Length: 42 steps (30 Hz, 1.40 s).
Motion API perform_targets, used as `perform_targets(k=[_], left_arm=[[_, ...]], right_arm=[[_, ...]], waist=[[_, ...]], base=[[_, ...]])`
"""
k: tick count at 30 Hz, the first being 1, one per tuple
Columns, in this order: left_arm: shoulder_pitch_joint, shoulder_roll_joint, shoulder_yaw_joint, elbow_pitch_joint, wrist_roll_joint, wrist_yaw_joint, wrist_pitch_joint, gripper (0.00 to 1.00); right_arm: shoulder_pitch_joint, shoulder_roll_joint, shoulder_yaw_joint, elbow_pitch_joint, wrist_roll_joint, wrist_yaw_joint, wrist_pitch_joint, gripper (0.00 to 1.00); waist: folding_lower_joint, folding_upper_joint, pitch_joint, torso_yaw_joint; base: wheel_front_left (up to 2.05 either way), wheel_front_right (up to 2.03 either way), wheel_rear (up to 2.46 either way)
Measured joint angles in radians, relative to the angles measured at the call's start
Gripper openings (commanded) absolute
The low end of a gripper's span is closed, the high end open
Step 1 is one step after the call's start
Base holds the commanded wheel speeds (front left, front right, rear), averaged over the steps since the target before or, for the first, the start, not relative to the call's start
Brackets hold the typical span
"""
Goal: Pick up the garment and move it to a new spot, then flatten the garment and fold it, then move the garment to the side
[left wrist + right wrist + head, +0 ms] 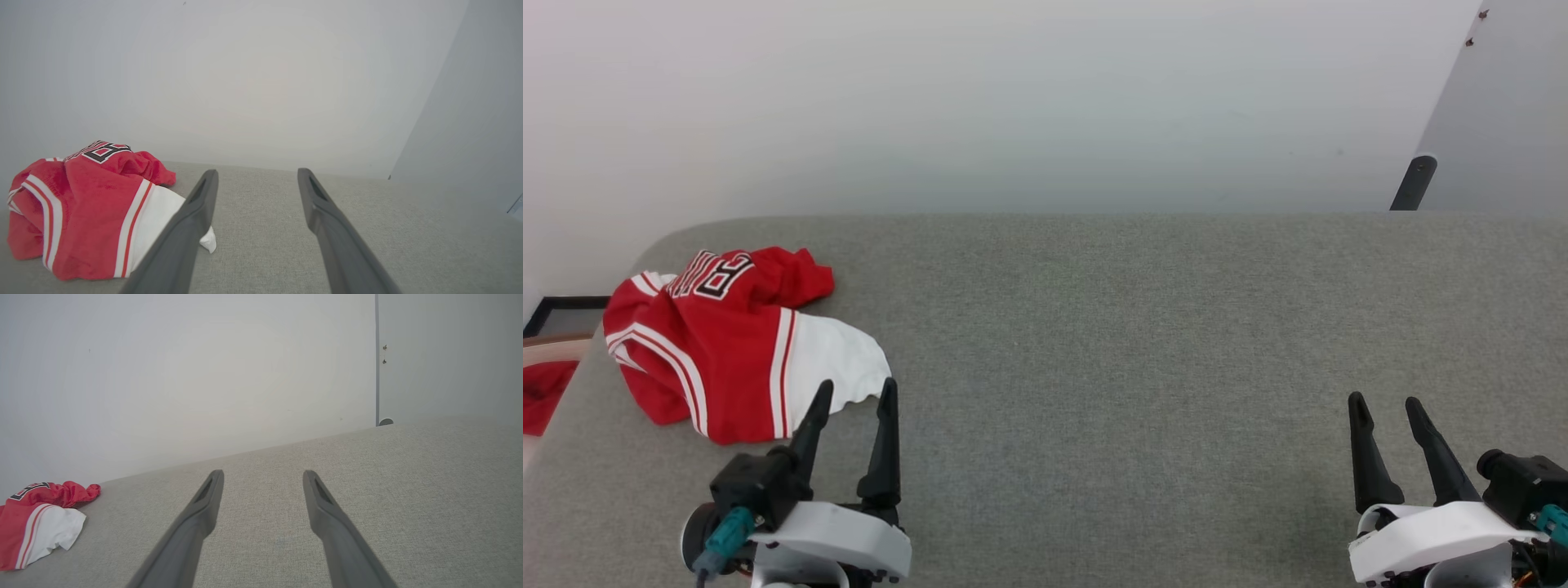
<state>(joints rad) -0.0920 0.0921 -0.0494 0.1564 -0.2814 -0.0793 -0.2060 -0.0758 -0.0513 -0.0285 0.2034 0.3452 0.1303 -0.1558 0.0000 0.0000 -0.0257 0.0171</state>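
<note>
The garment point(727, 343) is a red jersey with a white sleeve, striped trim and black lettering. It lies crumpled at the left end of the grey table point(1111, 343). My left gripper point(856, 390) stands open just in front of its white sleeve, fingertips near the sleeve's edge, holding nothing. In the left wrist view the garment point(86, 216) lies to the left of my left gripper point(257, 174), partly behind one finger. My right gripper point(1384, 404) stands open at the lower right, far from the garment point(36, 526); the right gripper point(263, 475) is over bare table.
A small plain red cloth point(543, 392) lies off the table's left edge on a lower surface. A white wall rises behind the table. A dark post point(1413, 184) stands at the back right, beside a grey panel.
</note>
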Motion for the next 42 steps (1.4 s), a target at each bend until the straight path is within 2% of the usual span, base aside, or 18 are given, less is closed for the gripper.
perform_targets(k=[14,29,36,42], left_arm=[[-0.001,0.001,0.023,0.02,0.12,-0.008,-0.028,1.0],[0.008,0.035,0.083,0.036,0.239,0.022,-0.056,1.0],[0.028,0.04,0.1,0.036,0.237,0.025,-0.058,1.0],[0.002,0.055,0.109,0.059,0.219,0.007,-0.058,1.0]], right_arm=[[0.005,0.0,0.017,-0.004,-0.1,0.0,-0.021,1.0],[0.004,0.0,0.109,0.013,-0.173,0.0,-0.043,1.0],[-0.003,0.0,0.134,0.029,-0.171,0.0,-0.047,1.0],[-0.012,0.0,0.141,0.032,-0.172,0.0,-0.047,1.0]], waist=[[0.0,0.0,-0.014,0.037],[0.0,0.0,-0.05,0.179],[0.0,0.0,-0.069,0.244],[0.0,0.0,-0.071,0.245]], base=[[0.0,0.0,0.0],[0.0,0.0,0.0],[0.0,0.0,0.0],[0.0,0.0,0.0]])
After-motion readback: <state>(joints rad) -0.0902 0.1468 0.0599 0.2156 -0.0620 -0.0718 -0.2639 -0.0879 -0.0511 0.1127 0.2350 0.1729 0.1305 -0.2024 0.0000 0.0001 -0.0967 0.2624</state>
